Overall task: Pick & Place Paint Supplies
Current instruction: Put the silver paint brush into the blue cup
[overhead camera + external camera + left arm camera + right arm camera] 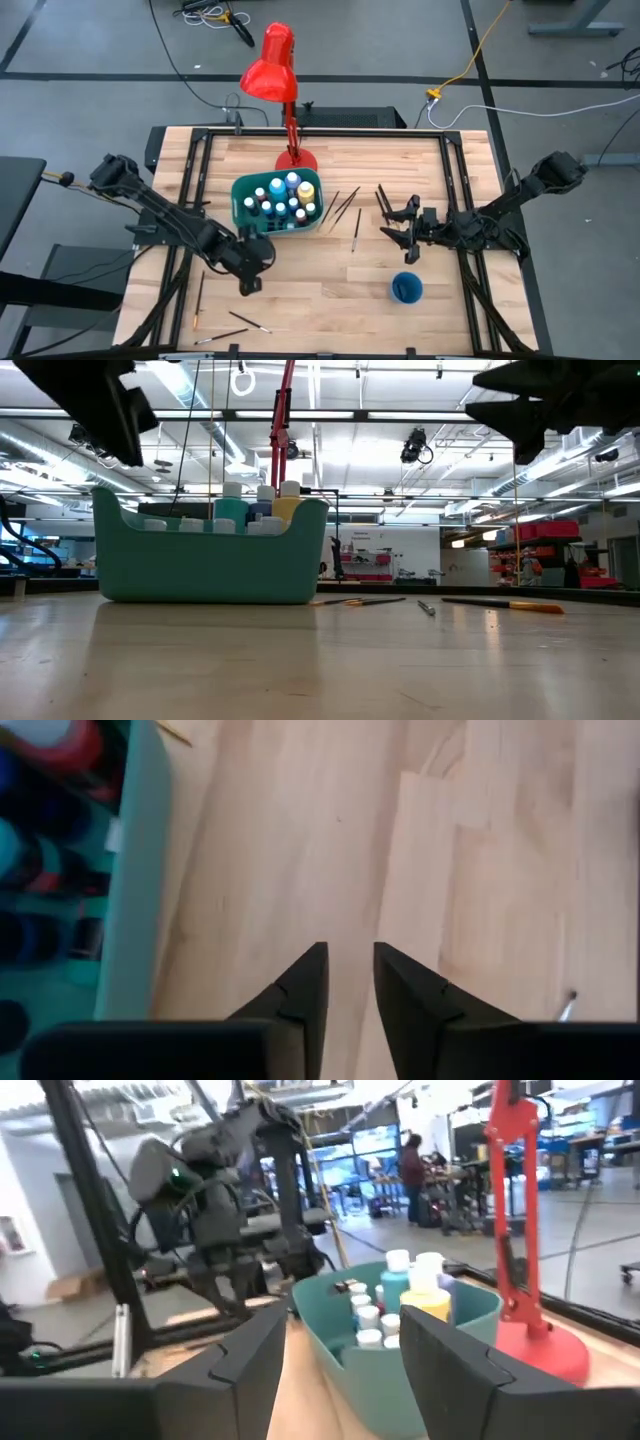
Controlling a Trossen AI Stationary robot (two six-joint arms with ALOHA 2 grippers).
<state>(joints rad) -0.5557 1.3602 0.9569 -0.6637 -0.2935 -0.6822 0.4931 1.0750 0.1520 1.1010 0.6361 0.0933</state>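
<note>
A teal bin (278, 206) stands on the table and holds several white-capped paint bottles (283, 196), which also show in the low view as bottles (258, 508). Thin paintbrushes (346, 206) lie flat on the wood right of the bin, and more brushes (200, 299) lie near the table's near-left edge. My left gripper (248, 280) hovers above bare wood just off the bin's near-left corner, fingers pointing down with a narrow gap (350, 965) and nothing between them. My right gripper (400, 226) hangs over the table right of the brushes, half open, facing the bin.
A red desk lamp (283, 90) stands on its base behind the bin. A small round blue cup (406, 288) sits near the table's near-right part. Bare wood lies between the bin and the near edge. People and shelving show in the room beyond the table.
</note>
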